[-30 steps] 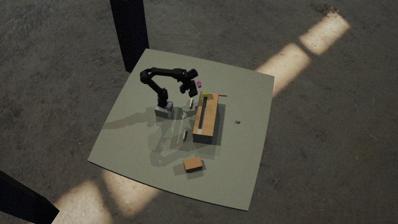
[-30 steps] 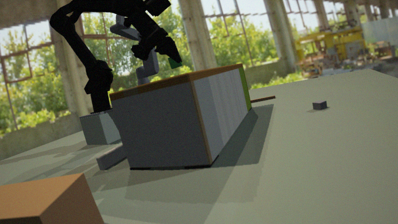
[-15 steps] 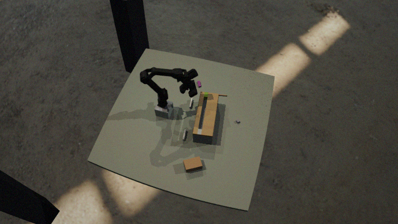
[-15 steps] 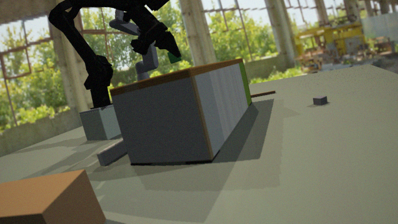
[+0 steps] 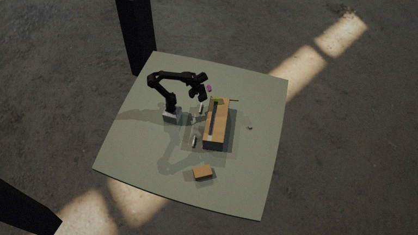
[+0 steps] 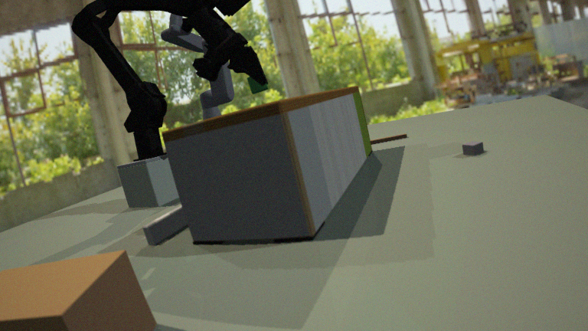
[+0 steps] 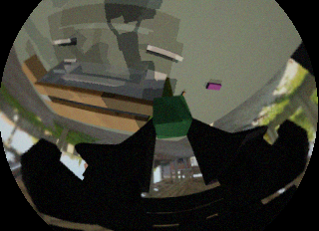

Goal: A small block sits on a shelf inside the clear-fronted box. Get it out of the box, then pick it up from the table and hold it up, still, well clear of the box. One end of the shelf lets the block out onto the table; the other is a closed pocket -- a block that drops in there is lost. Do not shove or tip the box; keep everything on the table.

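Note:
My gripper (image 5: 201, 97) (image 6: 255, 80) (image 7: 169, 119) is shut on a small green block (image 6: 258, 86) (image 7: 171, 114) and holds it in the air, above the top level of the box and beside its far end. The long box (image 5: 221, 121) (image 6: 243, 180) (image 7: 74, 95) has a brown top with a dark slot and a green far end (image 5: 216, 98) (image 6: 361, 123). It stands flat on the table (image 5: 138, 158) (image 6: 477, 223). In the top view the block is hidden by the fingers.
A small magenta piece (image 5: 209, 88) (image 7: 213, 86) lies behind the gripper. A dark grey cube (image 5: 250, 127) (image 6: 472, 148) lies right of the box. A brown carton (image 5: 202, 171) (image 6: 64, 293) sits near the front. Two pale bars (image 5: 201, 107) (image 5: 194, 141) lie left of the box. A thin stick (image 5: 234, 99) (image 6: 389, 139) lies at its far end.

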